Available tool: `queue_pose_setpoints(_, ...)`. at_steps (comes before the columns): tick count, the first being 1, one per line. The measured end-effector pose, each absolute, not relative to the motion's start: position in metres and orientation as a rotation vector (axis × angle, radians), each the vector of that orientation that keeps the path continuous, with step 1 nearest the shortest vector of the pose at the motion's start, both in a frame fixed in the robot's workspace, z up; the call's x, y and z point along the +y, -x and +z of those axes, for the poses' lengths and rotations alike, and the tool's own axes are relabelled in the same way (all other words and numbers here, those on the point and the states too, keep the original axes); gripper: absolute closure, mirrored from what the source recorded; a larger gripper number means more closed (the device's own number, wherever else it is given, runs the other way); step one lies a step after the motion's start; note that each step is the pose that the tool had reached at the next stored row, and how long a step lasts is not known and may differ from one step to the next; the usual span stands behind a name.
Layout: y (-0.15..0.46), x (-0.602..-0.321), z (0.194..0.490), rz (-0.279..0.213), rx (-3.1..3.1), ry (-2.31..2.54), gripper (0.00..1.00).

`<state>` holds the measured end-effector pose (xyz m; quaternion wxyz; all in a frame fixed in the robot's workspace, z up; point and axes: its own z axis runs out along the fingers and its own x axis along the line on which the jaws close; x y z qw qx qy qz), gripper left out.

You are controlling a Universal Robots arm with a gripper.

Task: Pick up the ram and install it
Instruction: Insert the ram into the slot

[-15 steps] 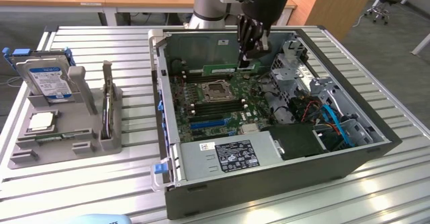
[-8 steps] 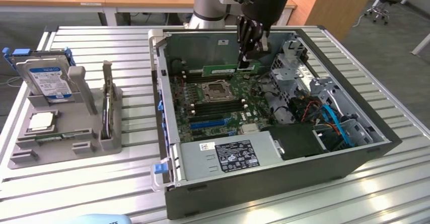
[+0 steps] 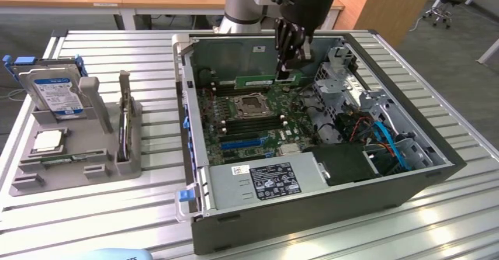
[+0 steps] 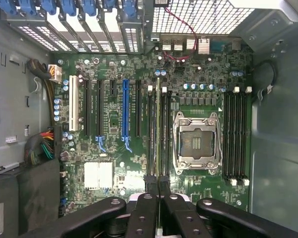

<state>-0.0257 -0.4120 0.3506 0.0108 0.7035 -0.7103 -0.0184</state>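
An open computer case (image 3: 312, 172) lies on its side with the motherboard (image 3: 234, 125) facing up. Near the board's middle is the empty processor socket (image 3: 251, 105), the landmark here. Long slots (image 4: 236, 134) run in banks along two opposite sides of the socket, parallel to its edges. The ram (image 3: 253, 83), a thin green stick, stands on edge just beside the socket, on the side toward the arm's base. It is directly over that bank, with its long axis in line with the slots. The gripper (image 3: 286, 76) reaches down into the case, its fingers (image 4: 150, 182) drawn narrow and pinching the ram's flat faces. Whether the ram's lower edge already touches a slot cannot be told.
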Motion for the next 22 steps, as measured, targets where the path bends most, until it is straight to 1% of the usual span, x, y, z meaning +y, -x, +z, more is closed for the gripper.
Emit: queue_pose_setpoints(22, 0.026, -0.412, 0.325, -0.057, -2.216, -2.195, 0.88)
